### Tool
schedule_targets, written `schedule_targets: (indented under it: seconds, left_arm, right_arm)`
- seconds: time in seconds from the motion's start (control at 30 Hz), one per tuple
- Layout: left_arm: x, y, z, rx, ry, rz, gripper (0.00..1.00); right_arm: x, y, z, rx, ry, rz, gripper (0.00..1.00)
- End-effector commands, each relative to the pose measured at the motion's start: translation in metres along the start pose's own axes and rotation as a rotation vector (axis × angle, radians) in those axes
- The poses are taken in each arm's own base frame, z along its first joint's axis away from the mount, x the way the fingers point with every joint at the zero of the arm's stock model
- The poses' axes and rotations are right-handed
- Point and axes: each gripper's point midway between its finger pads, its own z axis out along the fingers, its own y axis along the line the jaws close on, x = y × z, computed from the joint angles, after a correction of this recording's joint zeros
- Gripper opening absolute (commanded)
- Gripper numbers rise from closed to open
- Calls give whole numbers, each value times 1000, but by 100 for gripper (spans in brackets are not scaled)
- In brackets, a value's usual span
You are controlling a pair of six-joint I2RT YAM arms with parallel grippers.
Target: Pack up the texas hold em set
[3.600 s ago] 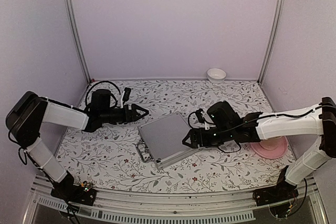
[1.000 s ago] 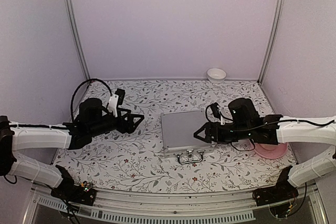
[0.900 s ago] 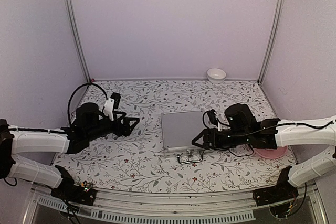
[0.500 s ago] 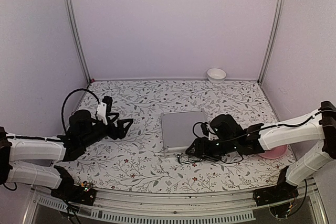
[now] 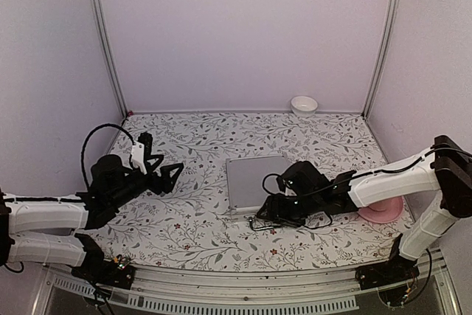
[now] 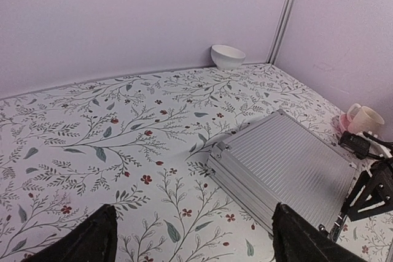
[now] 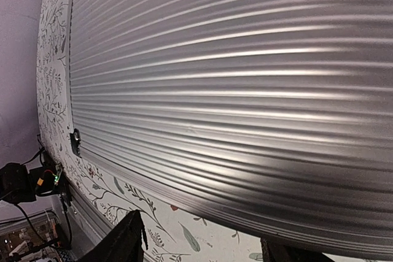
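Observation:
The silver aluminium briefcase [image 5: 254, 181] lies flat and closed on the flowered cloth, its ribbed lid up. Cards, chips and button are hidden. My right gripper [image 5: 264, 213] is low at the case's near edge, jaws open. In the right wrist view the ribbed lid [image 7: 233, 78] fills the picture, and the open gripper [image 7: 202, 253] holds nothing. My left gripper [image 5: 171, 175] is open and empty, left of the case and apart from it. In the left wrist view the case [image 6: 288, 167] lies ahead to the right of that gripper [image 6: 196, 243].
A small white bowl [image 5: 304, 104] stands at the back wall, also in the left wrist view [image 6: 227, 56]. A pink plate [image 5: 380, 212] lies right of the case, partly under my right arm. A cream cup [image 6: 366, 118] stands on it. Metal posts mark the back corners.
The case has been turned square, with its handle toward the near edge. My left arm has drawn back to the left. My right gripper has moved down to the case's near edge.

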Motion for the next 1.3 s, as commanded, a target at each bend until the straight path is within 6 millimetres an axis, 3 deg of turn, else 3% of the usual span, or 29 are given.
schedule_targets:
  seconds: [0.0,0.5,1.07,1.27]
  left_arm:
    - [2,2,1,-7,1,17,87]
    - [6,4,5,-15,17,21,87]
    - [9,4,6,-16,34,22,87]
    - [10,4,8,-14,38,24,87]
  right_arm:
    - [1,-5,3,40,5,-5,64]
    - [2,2,19,35,46,-59,64]
    - [-13,30,0,-85,-11,34,64]
    - [-12,26,2,-90,-12,55,64]
